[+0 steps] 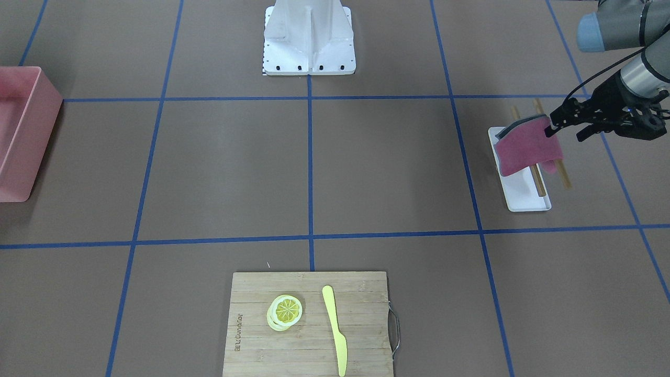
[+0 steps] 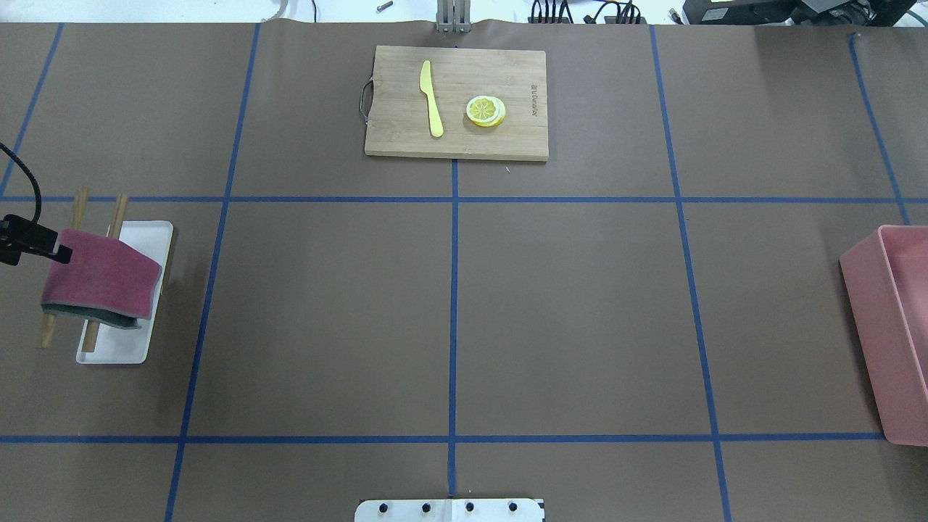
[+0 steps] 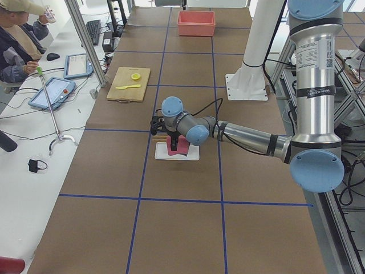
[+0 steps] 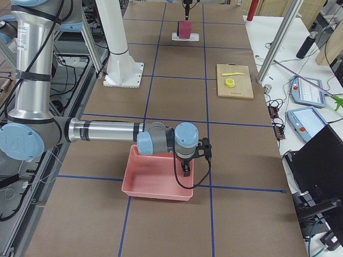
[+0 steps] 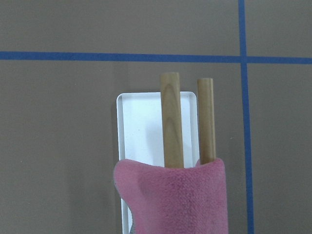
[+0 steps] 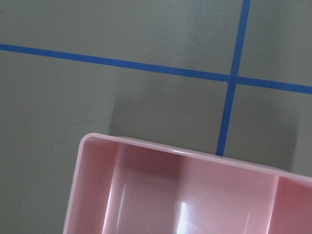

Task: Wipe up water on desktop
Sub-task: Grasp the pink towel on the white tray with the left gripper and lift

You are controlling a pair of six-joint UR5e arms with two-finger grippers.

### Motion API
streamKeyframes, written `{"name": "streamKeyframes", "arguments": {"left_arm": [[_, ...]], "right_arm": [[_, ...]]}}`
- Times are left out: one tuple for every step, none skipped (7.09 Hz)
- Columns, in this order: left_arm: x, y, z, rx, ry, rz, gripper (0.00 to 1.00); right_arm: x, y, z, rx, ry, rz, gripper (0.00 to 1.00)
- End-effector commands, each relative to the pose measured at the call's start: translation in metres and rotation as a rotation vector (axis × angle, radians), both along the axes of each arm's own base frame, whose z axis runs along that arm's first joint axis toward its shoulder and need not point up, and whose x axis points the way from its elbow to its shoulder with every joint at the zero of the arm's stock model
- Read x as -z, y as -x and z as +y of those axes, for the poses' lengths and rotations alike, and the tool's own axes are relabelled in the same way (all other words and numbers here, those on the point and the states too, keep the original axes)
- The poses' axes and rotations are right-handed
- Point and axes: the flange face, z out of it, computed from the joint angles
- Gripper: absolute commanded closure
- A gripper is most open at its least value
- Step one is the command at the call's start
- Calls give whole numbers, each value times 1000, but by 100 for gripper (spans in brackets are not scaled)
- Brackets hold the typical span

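The brown desktop (image 1: 387, 167) has blue tape lines; I see no water on it. My left gripper (image 1: 549, 128) is starting to close at one edge of a pink cloth (image 1: 526, 149) with a grey underside. The cloth hangs over two wooden rods (image 5: 171, 117) that lie across a white tray (image 1: 526, 196) on the robot's left. The cloth also shows in the overhead view (image 2: 98, 279) and the left wrist view (image 5: 175, 200). My right gripper (image 4: 185, 170) hangs over the pink bin (image 4: 155, 179); it is open.
The pink bin (image 2: 892, 326) stands at the robot's right table edge. A bamboo cutting board (image 2: 457, 101) with a yellow knife (image 2: 432, 98) and lemon slices (image 2: 486, 111) lies at the far middle. The white robot base (image 1: 309, 36) is at the near middle.
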Motion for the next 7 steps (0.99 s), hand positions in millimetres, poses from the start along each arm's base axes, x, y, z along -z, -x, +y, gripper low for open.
{"name": "streamKeyframes", "arguments": {"left_arm": [[-1, -3, 2, -5, 4, -1, 41], [1, -3, 2, -5, 2, 2, 55], [3, -3, 2, -6, -3, 4, 68], [5, -4, 4, -20, 4, 21, 95], [6, -3, 4, -18, 4, 23, 100], [7, -2, 4, -20, 3, 28, 100], [21, 2, 7, -20, -12, 49, 100]], "right_arm": [[-1, 6, 0, 14, 1, 0, 0], [-1, 8, 0, 18, 1, 0, 0], [-2, 8, 1, 18, 3, 0, 0], [-2, 8, 1, 18, 3, 0, 0], [-3, 8, 1, 18, 6, 1, 0], [-4, 8, 4, 17, 10, -1, 0], [-4, 8, 4, 17, 9, -1, 0]]}}
